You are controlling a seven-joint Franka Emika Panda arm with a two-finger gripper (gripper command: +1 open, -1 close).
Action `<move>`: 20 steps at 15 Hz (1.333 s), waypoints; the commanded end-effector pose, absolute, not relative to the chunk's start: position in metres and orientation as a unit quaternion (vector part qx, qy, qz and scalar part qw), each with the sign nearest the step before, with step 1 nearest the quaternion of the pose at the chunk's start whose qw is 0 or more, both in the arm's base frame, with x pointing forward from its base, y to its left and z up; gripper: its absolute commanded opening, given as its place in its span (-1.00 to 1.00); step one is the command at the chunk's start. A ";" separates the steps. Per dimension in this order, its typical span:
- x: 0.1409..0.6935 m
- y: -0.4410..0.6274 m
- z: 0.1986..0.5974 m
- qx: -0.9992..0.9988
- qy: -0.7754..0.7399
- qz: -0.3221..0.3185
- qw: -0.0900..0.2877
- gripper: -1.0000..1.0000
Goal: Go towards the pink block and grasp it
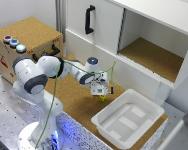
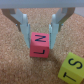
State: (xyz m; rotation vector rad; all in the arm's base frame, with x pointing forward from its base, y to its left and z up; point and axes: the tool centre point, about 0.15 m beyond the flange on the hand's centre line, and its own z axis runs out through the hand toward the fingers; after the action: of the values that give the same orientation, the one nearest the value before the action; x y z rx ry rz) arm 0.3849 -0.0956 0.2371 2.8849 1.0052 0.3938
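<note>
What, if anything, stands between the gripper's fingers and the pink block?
Nothing visible does. In the wrist view the gripper is closed on the pink block, with a finger either side. The yellow block lies beside it, clear of the fingers.

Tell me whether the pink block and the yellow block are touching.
Apart. The wrist view shows bare cork between the pink block and the yellow block.

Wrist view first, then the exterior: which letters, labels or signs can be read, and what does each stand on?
"N": top face of the pink block.
"L": its front face.
"T S": the yellow block, rotated and cut off by the frame edge.
Exterior view: a small red mark on the cork box is too blurred to read.
</note>
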 end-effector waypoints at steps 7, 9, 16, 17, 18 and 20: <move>0.401 -0.095 0.357 0.949 0.259 0.179 0.021 -1.00; 0.401 -0.109 0.375 0.953 0.237 0.186 0.024 -1.00; 0.402 -0.167 0.401 0.968 0.167 0.184 0.032 -1.00; 0.400 -0.175 0.403 0.970 0.156 0.183 0.035 -1.00; 0.401 -0.189 0.404 0.974 0.136 0.178 0.027 -1.00; 0.400 -0.208 0.404 0.977 0.119 0.174 0.030 -1.00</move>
State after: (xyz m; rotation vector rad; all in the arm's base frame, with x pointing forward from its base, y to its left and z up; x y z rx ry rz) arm 0.3965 -0.1642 0.3939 2.9500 0.4717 0.6210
